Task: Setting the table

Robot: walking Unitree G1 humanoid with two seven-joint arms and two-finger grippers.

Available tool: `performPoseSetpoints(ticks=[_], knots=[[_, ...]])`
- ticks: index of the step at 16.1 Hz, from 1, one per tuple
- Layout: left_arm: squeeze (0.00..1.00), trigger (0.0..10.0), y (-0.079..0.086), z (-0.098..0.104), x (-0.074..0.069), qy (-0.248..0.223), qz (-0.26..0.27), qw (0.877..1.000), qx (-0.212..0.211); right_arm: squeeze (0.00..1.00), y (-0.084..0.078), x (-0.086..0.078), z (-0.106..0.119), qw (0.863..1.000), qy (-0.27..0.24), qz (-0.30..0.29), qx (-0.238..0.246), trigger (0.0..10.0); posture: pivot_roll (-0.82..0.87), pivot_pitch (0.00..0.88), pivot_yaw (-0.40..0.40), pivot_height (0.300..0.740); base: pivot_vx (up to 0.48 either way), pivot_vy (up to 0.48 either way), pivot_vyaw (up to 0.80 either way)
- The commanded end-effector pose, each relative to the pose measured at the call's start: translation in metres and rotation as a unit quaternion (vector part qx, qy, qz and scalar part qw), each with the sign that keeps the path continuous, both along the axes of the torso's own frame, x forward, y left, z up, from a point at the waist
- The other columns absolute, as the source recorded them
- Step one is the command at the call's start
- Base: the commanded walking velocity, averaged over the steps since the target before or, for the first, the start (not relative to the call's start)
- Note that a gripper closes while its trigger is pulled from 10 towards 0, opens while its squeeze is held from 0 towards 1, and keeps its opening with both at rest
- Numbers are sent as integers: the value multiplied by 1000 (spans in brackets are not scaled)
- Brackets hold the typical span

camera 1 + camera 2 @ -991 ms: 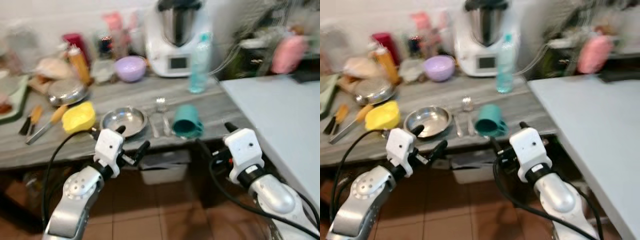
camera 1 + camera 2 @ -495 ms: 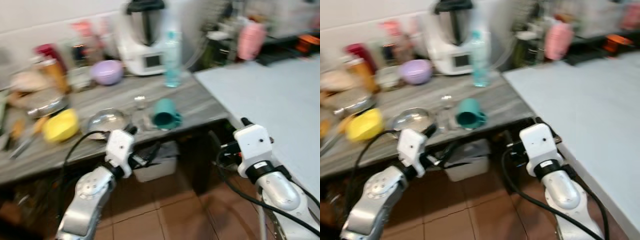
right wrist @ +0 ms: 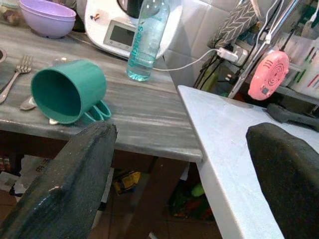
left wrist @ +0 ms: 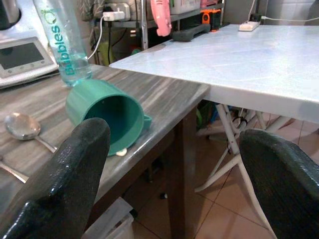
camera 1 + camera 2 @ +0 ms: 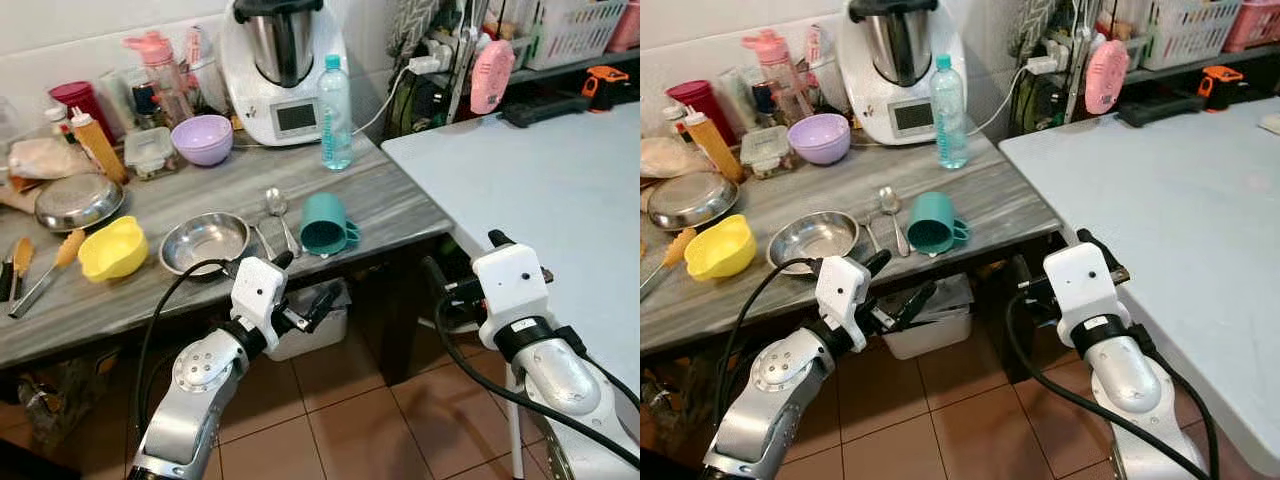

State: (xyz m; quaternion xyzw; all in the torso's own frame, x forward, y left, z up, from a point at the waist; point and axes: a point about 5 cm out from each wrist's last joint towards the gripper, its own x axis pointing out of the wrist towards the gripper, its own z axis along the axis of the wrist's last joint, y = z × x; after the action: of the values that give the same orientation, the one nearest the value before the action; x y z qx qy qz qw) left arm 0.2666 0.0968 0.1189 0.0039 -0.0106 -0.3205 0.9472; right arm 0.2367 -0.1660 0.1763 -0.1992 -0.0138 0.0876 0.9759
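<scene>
Two silver arms reach forward over a brown tiled floor (image 5: 340, 420), nearest the viewer. Left pincer (image 5: 305, 288) hovers just off the front edge of a grey wood-grain desk (image 5: 390, 205), its two black fingers (image 4: 60, 169) spread wide and holding nothing. Right pincer (image 3: 174, 164) hangs near the corner where that desk meets a pale blue table (image 5: 540, 190); its fingers are also wide apart and empty.

On the desk, a teal mug (image 5: 326, 224) lies on its side close to the front edge, mouth facing the robot, handle resting against the desktop. Every other item is placed from this mug. Just to its left lie a spoon (image 5: 277, 207) and a fork (image 3: 17, 69), side by side. Left of those sits a shallow steel bowl (image 5: 206, 241), and further left a yellow bowl (image 5: 112, 248), then knives with orange handles (image 5: 45, 275) near the desk's left end. Behind the mug stands a clear water bottle (image 5: 335, 112) with a blue cap. Left of the bottle stands a white kitchen machine (image 5: 283, 70) with a small screen, then a purple bowl (image 5: 202, 138). Farther left are a steel plate (image 5: 78, 201), an orange sauce bottle (image 5: 96, 145) and a red cup (image 5: 76, 100). Right of the mug, beyond the table's far edge, hangs a pink round gadget (image 5: 492, 75).
</scene>
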Motion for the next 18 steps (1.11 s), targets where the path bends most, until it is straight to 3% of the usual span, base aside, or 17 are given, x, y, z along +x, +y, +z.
performPoseSetpoints(ticks=[1, 9, 12, 18], knots=[[0, 10000, 2, 1, 2, -6, 5, 1000, 2, 0, -2, 2, 1, 1000, -6, -8, -1, 10000, -179, 0, 94, 740, 382, 0, 0], [0, 10000, 1, -2, 2, -1, 7, 1000, 3, 0, -3, 1, -2, 1000, -6, -16, -13, 10000, -180, 0, 95, 740, 419, 0, 0], [0, 10000, 1, -3, 2, 3, 6, 1000, 5, 0, -12, -1, -5, 999, 1, -23, -38, 10000, -181, 0, 94, 740, 414, 0, 0], [0, 10000, 14, -9, -2, 7, 35, 999, 16, 0, -15, -3, -9, 997, 2, -12, -74, 10000, -171, 0, 87, 740, 0, 0, 0]])
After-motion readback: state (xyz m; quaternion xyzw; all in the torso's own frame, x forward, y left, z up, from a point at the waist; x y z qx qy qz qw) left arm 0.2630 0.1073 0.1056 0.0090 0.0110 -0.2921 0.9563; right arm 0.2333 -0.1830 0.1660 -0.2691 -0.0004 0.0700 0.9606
